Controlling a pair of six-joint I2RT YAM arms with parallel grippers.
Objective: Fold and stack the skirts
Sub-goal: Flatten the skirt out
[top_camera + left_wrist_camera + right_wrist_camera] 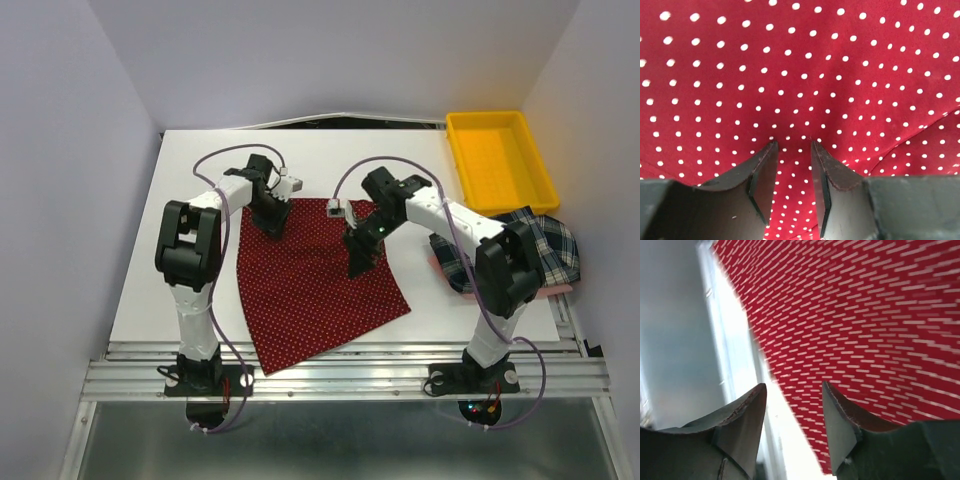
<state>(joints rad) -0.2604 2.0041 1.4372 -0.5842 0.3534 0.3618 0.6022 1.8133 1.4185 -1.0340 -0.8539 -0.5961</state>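
Left wrist: left pincer (792, 143) narrowly parted, tips on red skirt (800, 75); right wrist: right pincer (794, 388) gapes over its edge

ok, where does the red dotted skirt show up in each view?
Top external: the red dotted skirt lies spread flat in the middle of the table.
Left wrist: the skirt fills the whole picture, seen close up.
Right wrist: the skirt fills the upper right, blurred, its edge running diagonally against the white table.
Shared landmark: its white dots, smeared into streaks in the right wrist view.
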